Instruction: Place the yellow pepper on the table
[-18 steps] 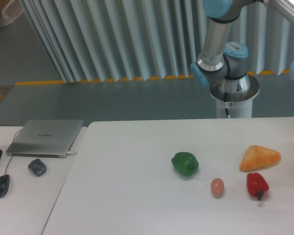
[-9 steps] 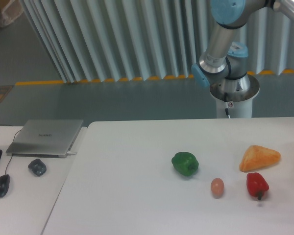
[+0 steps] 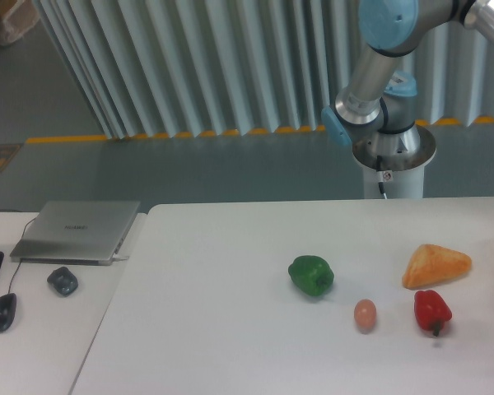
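While the arm [image 3: 377,62] has swung its elbow higher and rightward, gripper and yellow pepper sit out of view; green pepper [image 3: 311,275] unmoved mid-table [image 3: 214,329].

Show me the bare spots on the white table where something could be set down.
The broad white matte table is bare from its left edge to the glossy green bell pepper, and behind the vegetables. The right is crowded: pinkish egg-shaped item, red bell pepper, yellow-orange wedge-shaped lump.
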